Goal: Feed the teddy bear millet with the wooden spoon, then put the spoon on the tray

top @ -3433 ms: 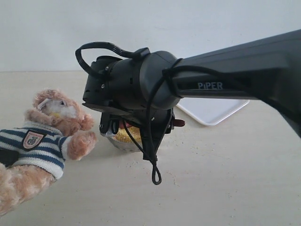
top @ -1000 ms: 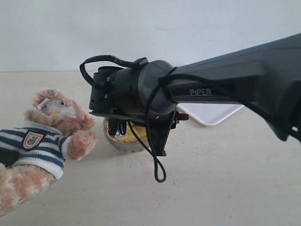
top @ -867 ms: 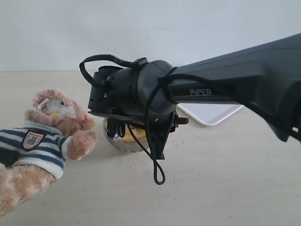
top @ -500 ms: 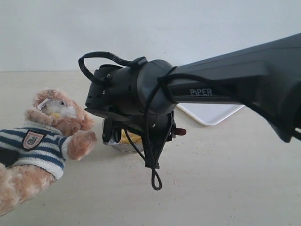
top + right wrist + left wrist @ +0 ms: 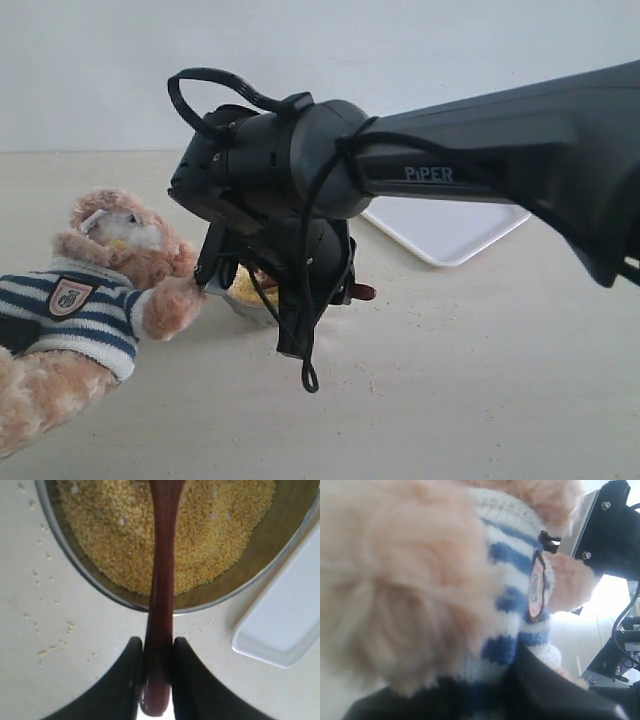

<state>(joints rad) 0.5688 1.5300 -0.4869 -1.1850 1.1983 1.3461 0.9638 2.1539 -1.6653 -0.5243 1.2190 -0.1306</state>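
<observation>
A pale, speckled surface (image 5: 480, 380) runs back to a plain white wall. Against the frame half a second earlier, the right arm (image 5: 500, 170) has tipped its wrist more steeply down and slid a little toward the teddy bear (image 5: 95, 290). This uncovers more of the tray (image 5: 450, 230) near the far edge and hides more of the steel bowl (image 5: 240, 587). Bear, bowl and tray lie where they did.

The right pincer (image 5: 157, 650) is narrowed onto the handle of the wooden spoon (image 5: 162, 570), which reaches over the bowl's rim above the millet (image 5: 210, 530). The bear lies at the edge on the left arm's side, just beside the bowl. The bear's striped shirt fills the left wrist view, and the left pincer is nearly closed.

White letters on the arm read "PiPER". The shirt badge (image 5: 68, 297) is too small to read.
</observation>
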